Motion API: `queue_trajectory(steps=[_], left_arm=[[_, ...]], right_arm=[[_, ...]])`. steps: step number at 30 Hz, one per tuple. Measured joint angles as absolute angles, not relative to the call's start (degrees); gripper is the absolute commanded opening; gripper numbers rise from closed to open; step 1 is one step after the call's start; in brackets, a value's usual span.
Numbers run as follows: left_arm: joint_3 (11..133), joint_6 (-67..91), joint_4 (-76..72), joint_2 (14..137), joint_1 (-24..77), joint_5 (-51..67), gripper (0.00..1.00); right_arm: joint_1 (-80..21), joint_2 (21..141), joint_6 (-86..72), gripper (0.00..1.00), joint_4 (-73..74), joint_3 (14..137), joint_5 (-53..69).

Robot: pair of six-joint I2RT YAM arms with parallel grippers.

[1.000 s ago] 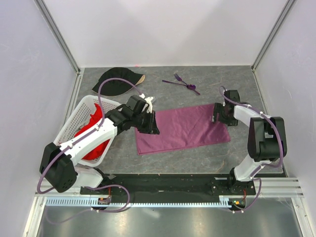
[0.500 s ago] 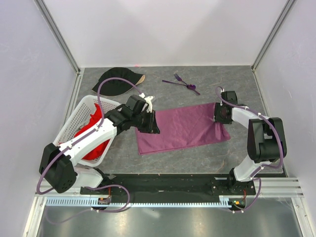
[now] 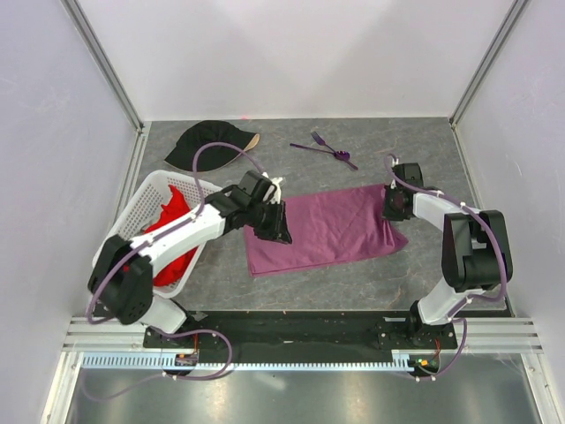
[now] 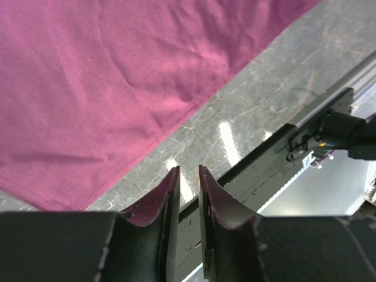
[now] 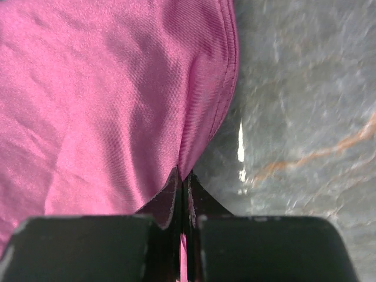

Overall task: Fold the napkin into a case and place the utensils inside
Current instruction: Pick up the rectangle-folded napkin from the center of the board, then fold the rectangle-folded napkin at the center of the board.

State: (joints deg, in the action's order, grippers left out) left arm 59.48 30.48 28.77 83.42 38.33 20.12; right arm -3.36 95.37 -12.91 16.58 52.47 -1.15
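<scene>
One wrist view shows right gripper [image 5: 183, 177] pinching napkin [image 5: 100, 88]; left gripper [image 4: 188, 174] parted, empty.

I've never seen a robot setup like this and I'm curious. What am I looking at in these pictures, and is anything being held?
These are two table-mounted robot arms, each ending in a two-finger gripper. The wide picture looks down from above; the close-ups come from wrist cameras. On the table lie a purple napkin, purple utensils, a black cap and a white basket holding a red cloth. The right gripper pinches the napkin's edge. The left gripper hangs at its left edge, jaws slightly apart, holding nothing.
</scene>
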Motion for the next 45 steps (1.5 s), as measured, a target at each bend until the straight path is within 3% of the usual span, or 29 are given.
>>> queue_trajectory(steps=[7, 16, 25, 35, 45], left_arm=[[64.34, 32.73, 27.22, 95.24, 38.33, 20.08, 0.24], [62.57, 35.51, 24.10, 94.08, 37.08, 20.12, 0.24], [51.33, 36.40, 21.58, 87.57, 28.86, 19.46, 0.24], [43.57, 37.06, 18.98, 87.05, 28.84, 16.19, 0.19], [38.89, 39.00, 15.31, 85.34, 28.97, 15.09, 0.19]], right_arm=[[-4.29, 92.60, -14.41, 0.00, 22.55, 51.75, -4.47], [-4.91, 88.09, -14.57, 0.00, 29.71, 53.49, -14.06], [-20.14, 87.07, -18.24, 0.00, 33.95, 58.06, -19.29], [-36.95, 90.30, -27.62, 0.00, 36.82, 66.48, -18.20], [-40.80, 96.84, -38.24, 0.00, 28.47, 68.18, -7.79]])
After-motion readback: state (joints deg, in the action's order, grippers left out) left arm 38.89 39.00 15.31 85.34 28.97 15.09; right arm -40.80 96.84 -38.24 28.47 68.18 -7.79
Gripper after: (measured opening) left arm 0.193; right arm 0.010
